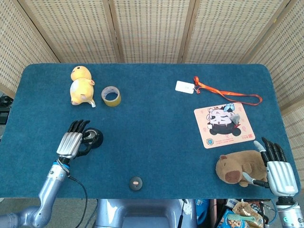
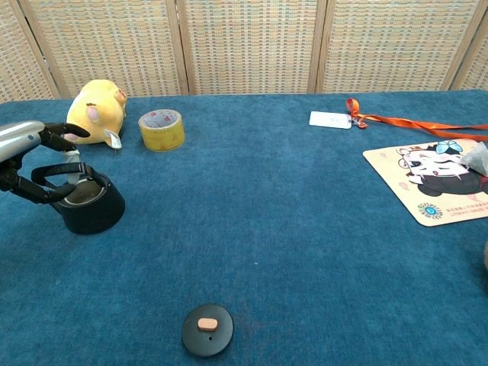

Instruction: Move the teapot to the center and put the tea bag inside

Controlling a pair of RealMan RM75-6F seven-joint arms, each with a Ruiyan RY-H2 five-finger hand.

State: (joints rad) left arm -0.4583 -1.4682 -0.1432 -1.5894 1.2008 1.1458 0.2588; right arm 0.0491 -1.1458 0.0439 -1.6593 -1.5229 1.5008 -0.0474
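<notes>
Near the table's left edge, the left hand (image 2: 27, 160) reaches in from the left and curls its fingers around the arched handle of the black teapot (image 2: 90, 206). The teapot's lid (image 2: 207, 329) lies near the front edge. At far right, the right hand (image 1: 277, 166) rests with fingers spread, beside a capybara plush (image 1: 240, 166).
</notes>
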